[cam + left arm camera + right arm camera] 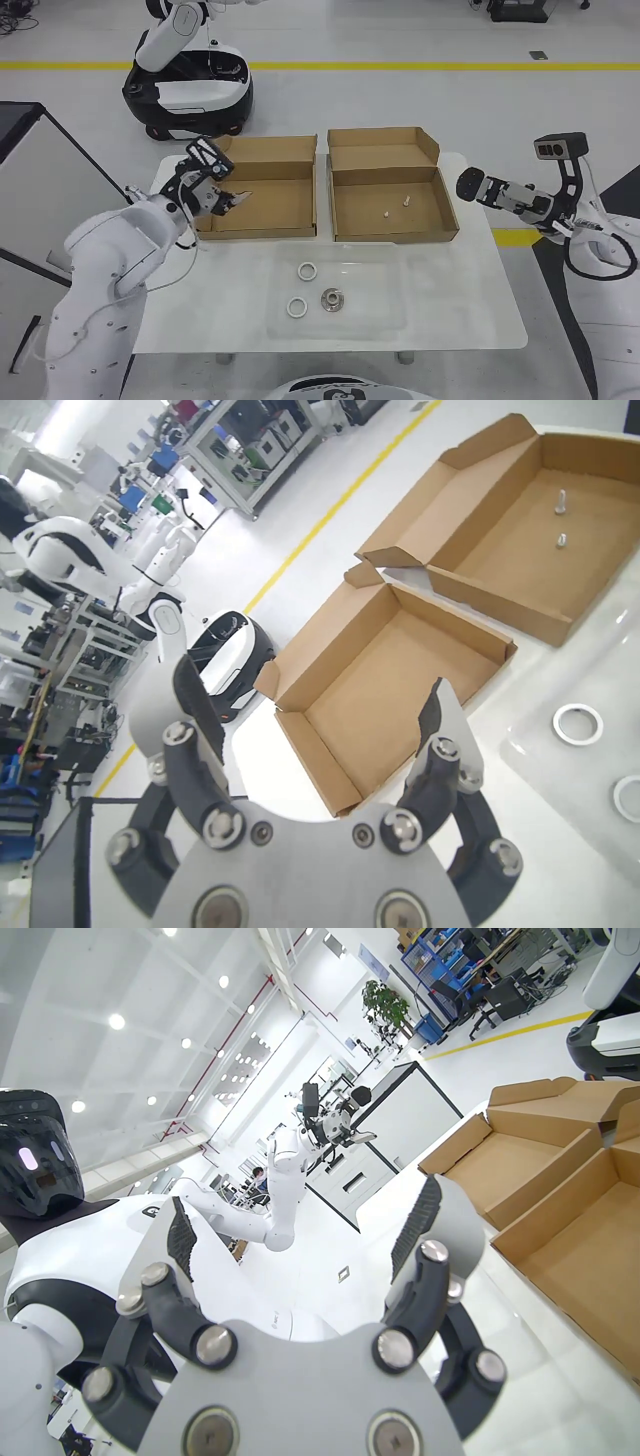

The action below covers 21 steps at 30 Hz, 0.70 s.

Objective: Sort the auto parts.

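Top view, left jaws parted over left carton edge

Light: was bright and even, from round white ceiling lamps | Glare: pale sheen lay on the glossy white table | Shadows: soft, along the inner walls of the open brown cardboard box right of centre in the top view | Distortion: straight lines bowed toward the wrist views' edges

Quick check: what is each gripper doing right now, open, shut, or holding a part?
Left gripper: open, holding nothing.
Right gripper: open, holding nothing.
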Each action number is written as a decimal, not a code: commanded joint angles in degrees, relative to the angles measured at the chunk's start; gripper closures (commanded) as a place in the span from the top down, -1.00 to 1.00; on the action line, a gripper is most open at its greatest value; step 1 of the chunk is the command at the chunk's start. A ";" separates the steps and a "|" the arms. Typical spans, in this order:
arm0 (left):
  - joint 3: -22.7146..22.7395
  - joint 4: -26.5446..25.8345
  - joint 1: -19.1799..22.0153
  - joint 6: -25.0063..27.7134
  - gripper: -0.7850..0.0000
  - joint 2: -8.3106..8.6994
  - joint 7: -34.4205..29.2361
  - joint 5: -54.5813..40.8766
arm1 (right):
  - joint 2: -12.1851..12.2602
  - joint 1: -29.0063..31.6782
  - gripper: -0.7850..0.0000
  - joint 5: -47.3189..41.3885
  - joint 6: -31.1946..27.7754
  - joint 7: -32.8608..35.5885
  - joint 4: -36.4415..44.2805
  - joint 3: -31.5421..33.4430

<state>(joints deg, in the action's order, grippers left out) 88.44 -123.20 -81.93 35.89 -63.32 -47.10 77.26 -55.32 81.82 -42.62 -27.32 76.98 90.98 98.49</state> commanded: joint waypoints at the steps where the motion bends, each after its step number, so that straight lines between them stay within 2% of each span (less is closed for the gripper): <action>1: -1.31 0.40 1.66 2.75 1.00 0.17 -3.39 -1.05 | 0.00 0.00 1.00 0.00 0.00 0.00 0.00 0.00; 6: -5.55 -0.02 5.21 8.78 1.00 0.58 -12.42 -5.67 | 0.00 0.00 1.00 0.00 0.00 0.00 0.00 0.00; 14: -13.95 1.40 10.28 6.59 1.00 3.35 -14.72 -8.61 | 0.00 0.00 1.00 0.00 0.00 0.00 0.00 0.00; 21: -22.19 5.81 19.23 5.66 1.00 7.05 -15.66 -13.39 | 0.00 0.00 1.00 0.00 0.00 0.00 0.00 0.00</action>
<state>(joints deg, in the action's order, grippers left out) 67.54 -118.02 -64.14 41.71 -56.74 -62.60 64.67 -55.32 81.82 -42.62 -27.32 76.98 90.98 98.49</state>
